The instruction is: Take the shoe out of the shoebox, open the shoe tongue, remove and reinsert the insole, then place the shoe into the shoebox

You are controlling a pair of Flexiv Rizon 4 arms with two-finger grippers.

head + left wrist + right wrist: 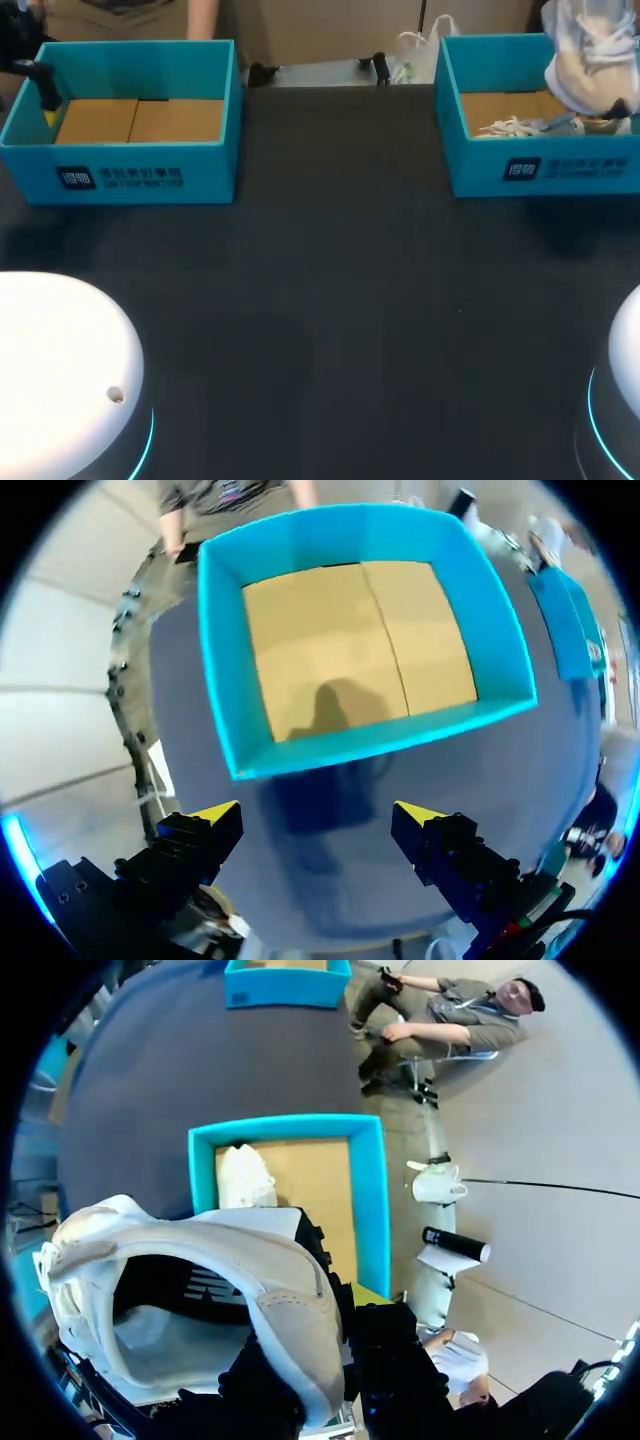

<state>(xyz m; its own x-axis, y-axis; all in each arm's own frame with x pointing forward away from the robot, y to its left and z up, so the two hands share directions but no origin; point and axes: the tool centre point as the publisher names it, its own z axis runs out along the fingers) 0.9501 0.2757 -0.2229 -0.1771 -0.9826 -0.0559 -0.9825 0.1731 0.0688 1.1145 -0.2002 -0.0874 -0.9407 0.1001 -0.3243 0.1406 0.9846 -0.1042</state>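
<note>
My right gripper (335, 1290) is clamped on the soft, padded side wall of the white shoe (290, 1330), one finger inside the oval opening and one outside. The shoe hangs above the right shoebox (540, 170), a teal card box with a plain brown floor where the other white shoe (243, 1175) lies. My left gripper (315, 812) holds its fingers wide apart over the matte dark table (340, 300), at the near wall of the left shoebox (370, 740), which is rectangular and thin-walled.

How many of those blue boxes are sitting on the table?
2. The left box sits far left, empty; the right box far right, below the white shoe.
</note>
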